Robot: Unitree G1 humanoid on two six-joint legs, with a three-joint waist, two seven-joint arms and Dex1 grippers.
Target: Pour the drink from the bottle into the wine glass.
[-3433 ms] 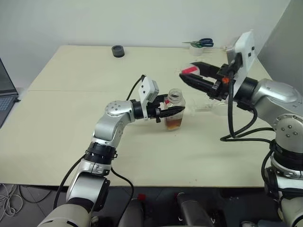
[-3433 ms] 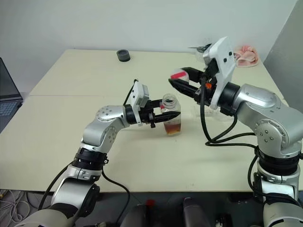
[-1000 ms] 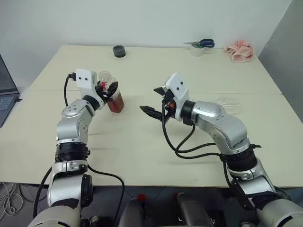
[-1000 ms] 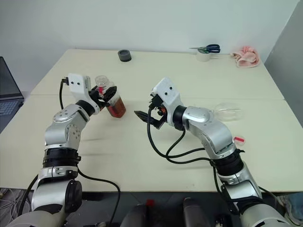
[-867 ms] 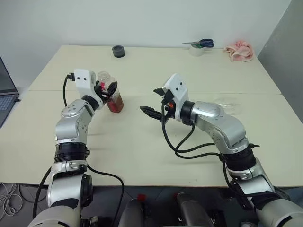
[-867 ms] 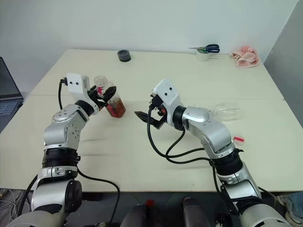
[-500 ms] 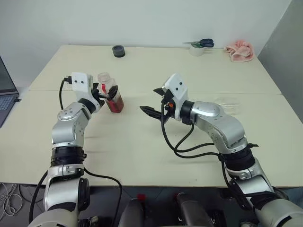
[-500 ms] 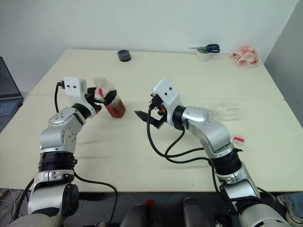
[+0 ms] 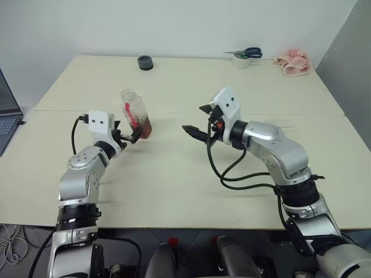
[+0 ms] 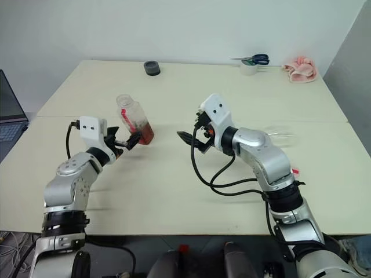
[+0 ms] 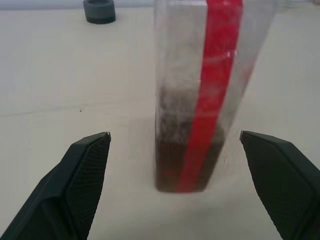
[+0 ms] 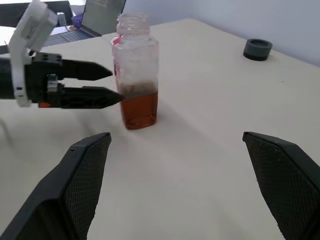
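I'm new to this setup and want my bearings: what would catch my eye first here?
The uncapped bottle with reddish-brown drink in its lower part stands on the left half of the table, just ahead of the open left gripper, which is not touching it. The open right gripper hovers mid-table, pointing towards the bottle. The wine glass lies on its side behind the right arm.

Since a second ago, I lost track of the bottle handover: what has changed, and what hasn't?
The left pincer let go of the bottle and drew back toward the robot; its fingers now stand open, clear of the bottle, which stands uncapped on the table with drink in its lower part. The right pincer shifted slightly to the right, open as before. The black roll of tape, scissors and pink cloth stayed put.
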